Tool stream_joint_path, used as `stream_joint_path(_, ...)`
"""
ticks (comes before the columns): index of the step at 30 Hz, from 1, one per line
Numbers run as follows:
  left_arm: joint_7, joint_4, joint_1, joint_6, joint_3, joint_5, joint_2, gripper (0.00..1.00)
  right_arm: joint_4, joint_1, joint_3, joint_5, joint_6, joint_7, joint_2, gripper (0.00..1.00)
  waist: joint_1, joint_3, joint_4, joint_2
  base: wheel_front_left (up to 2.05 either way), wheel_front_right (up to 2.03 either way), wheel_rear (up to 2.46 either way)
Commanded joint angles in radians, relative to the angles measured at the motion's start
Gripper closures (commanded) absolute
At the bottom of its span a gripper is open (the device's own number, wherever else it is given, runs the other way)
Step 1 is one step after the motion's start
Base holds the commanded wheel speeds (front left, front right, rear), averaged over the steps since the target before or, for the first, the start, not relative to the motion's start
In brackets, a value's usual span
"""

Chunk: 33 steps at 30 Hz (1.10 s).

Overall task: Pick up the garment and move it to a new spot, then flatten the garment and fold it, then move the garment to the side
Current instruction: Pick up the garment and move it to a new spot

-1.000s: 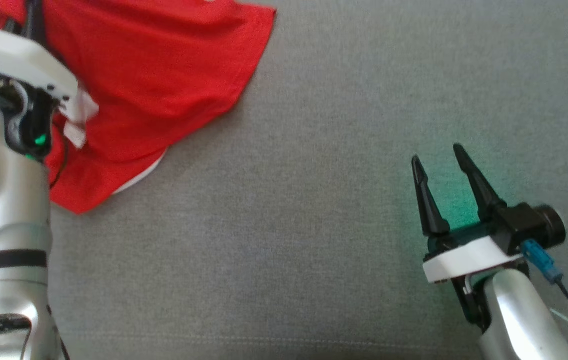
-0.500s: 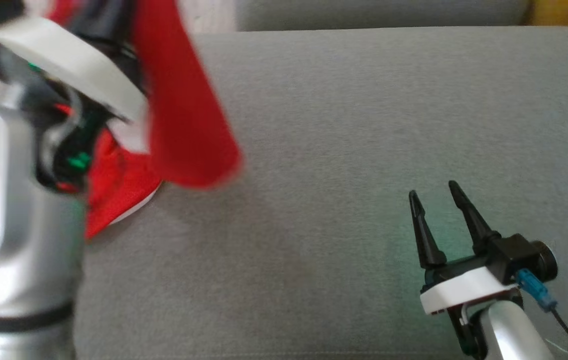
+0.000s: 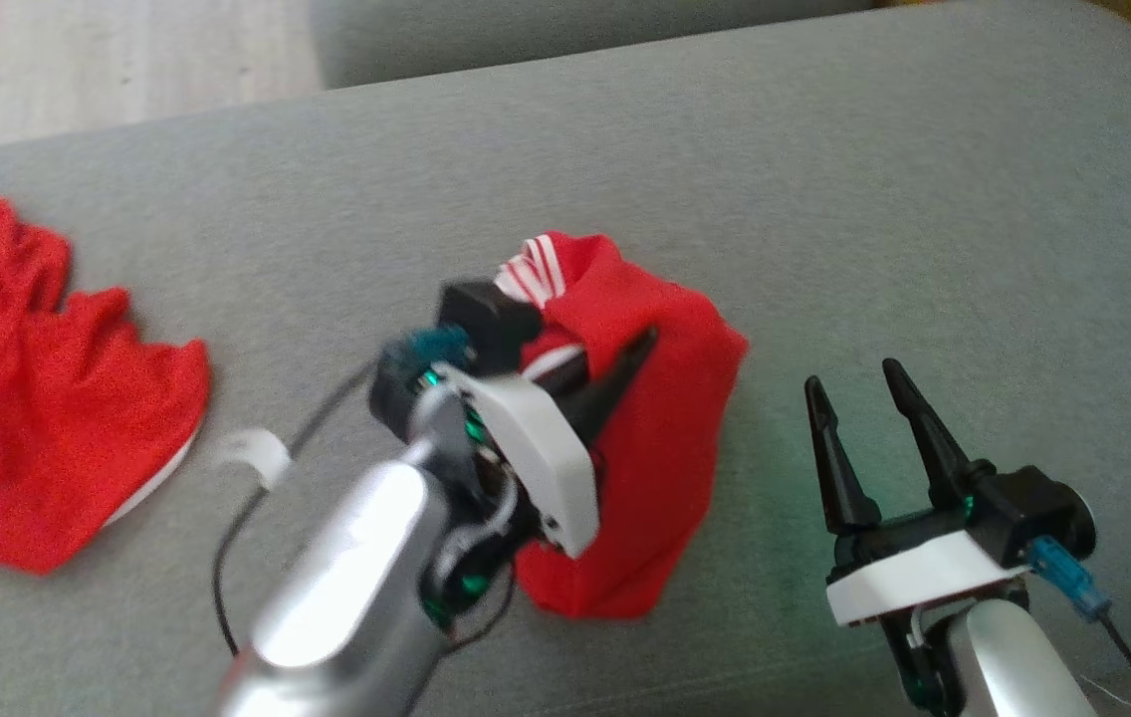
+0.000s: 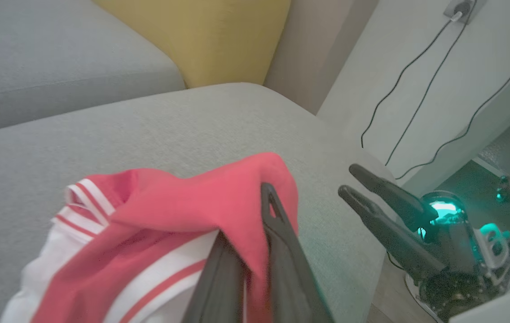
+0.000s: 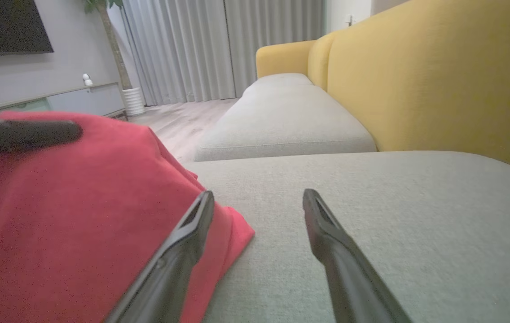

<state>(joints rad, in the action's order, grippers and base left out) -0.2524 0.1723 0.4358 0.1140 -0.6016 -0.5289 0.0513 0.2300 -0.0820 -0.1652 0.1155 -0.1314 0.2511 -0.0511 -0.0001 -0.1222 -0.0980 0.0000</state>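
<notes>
The left gripper (image 3: 630, 363) has its fingers clamped together on a fold of the red garment (image 3: 660, 448). The garment hangs from them in a bunch, and its lower edge is on the grey cushion (image 3: 824, 199). Its white striped trim shows to the left of these fingers. The right gripper (image 3: 851, 376) has its fingers wide apart over bare cushion, with the garment just beside its left finger. A second red cloth (image 3: 38, 398) lies well apart from both grippers.

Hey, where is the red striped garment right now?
In the head view the red striped garment sits bunched midway across the grey cushion, pinched in the left gripper, just left of the open right gripper; a second red cloth lies far left.
</notes>
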Motion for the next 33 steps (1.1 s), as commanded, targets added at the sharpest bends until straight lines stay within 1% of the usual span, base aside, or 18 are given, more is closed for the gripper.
stream_joint_path(1, 0.071, 0.01, 0.062, -0.012, -0.023, 0.002, 0.0, 1.0, -0.036, -0.023, -0.026, 0.009, 0.001, 0.011, 0.001, 0.0, 0.0001, -0.004, -0.05, 0.0, 0.0, 0.0, 0.0)
stream_joint_path(3, 0.135, 0.055, 0.076, -0.038, -0.096, -0.017, 0.0, 1.0, -0.036, -0.016, -0.022, 0.011, 0.001, 0.011, 0.001, 0.0, 0.0001, -0.003, -0.067, 0.0, 0.0, 0.0, 0.0)
stream_joint_path(5, 0.191, 0.092, 0.084, -0.069, -0.155, -0.067, -0.001, 0.98, -0.034, -0.01, -0.018, 0.01, 0.001, 0.011, 0.001, 0.0, 0.0001, -0.003, -0.08, 0.0, 0.0, 0.0, 0.0)
stream_joint_path(6, 0.213, 0.113, 0.09, -0.084, -0.183, -0.082, -0.001, 0.69, -0.033, -0.007, -0.017, 0.009, 0.001, 0.011, 0.001, 0.0, 0.0001, -0.003, -0.085, 0.0, 0.0, 0.0, 0.0)
stream_joint_path(7, 0.213, 0.113, 0.09, -0.084, -0.183, -0.082, -0.001, 0.69, -0.033, -0.007, -0.017, 0.009, 0.001, 0.011, 0.001, 0.0, 0.0001, -0.003, -0.085, 0.0, 0.0, 0.0, 0.0)
stream_joint_path(8, 0.233, 0.136, 0.096, -0.094, -0.21, -0.093, -0.001, 0.4, -0.034, -0.004, -0.014, 0.01, 0.001, 0.011, 0.001, 0.0, 0.0001, -0.003, -0.087, 0.0, 0.0, 0.0, 0.0)
stream_joint_path(9, 0.247, 0.16, 0.099, -0.103, -0.232, -0.107, -0.001, 0.0, -0.034, -0.002, -0.011, 0.01, 0.001, 0.011, 0.001, 0.0, 0.0001, -0.003, -0.089, 0.0, 0.0, 0.0, 0.0)
stream_joint_path(11, 0.273, 0.203, 0.106, -0.117, -0.268, -0.129, -0.001, 0.0, -0.036, 0.002, -0.006, 0.01, 0.001, 0.011, 0.001, 0.0, 0.0001, -0.002, -0.09, 0.0, 0.0, 0.0, 0.0)
stream_joint_path(14, 0.307, 0.234, 0.102, -0.129, -0.298, -0.179, -0.001, 0.0, -0.037, 0.012, 0.01, 0.009, 0.001, 0.011, 0.001, 0.0, 0.0001, 0.006, -0.078, 0.0, 0.0, 0.0, 0.0)
stream_joint_path(21, 0.367, 0.232, 0.026, -0.162, -0.311, -0.239, 0.007, 0.0, -0.04, 0.04, 0.026, -0.004, 0.001, 0.011, 0.001, 0.0, 0.0001, 0.035, -0.029, 0.0, 0.0, 0.0, 0.0)
stream_joint_path(22, 0.393, 0.214, -0.009, -0.18, -0.299, -0.241, 0.028, 0.0, -0.041, 0.046, 0.03, -0.011, 0.001, 0.011, 0.001, 0.0, 0.0001, 0.044, -0.015, 0.0, 0.0, 0.0, 0.0)
stream_joint_path(27, 0.469, 0.15, -0.108, -0.245, -0.247, -0.237, 0.1, 0.0, -0.045, 0.064, 0.049, -0.027, 0.001, 0.011, 0.001, 0.0, 0.0001, 0.068, 0.022, 0.0, 0.0, 0.0, 0.0)
stream_joint_path(30, 0.499, 0.111, -0.164, -0.286, -0.197, -0.224, 0.138, 0.0, -0.049, 0.076, 0.063, -0.036, 0.001, 0.011, 0.001, 0.0, 0.0001, 0.077, 0.044, 0.0, 0.0, 0.0, 0.0)
stream_joint_path(33, 0.511, 0.076, -0.217, -0.312, -0.139, -0.202, 0.164, 0.0, -0.052, 0.09, 0.075, -0.047, 0.001, 0.011, 0.001, 0.0, 0.0001, 0.086, 0.066, 0.0, 0.0, 0.0, 0.0)
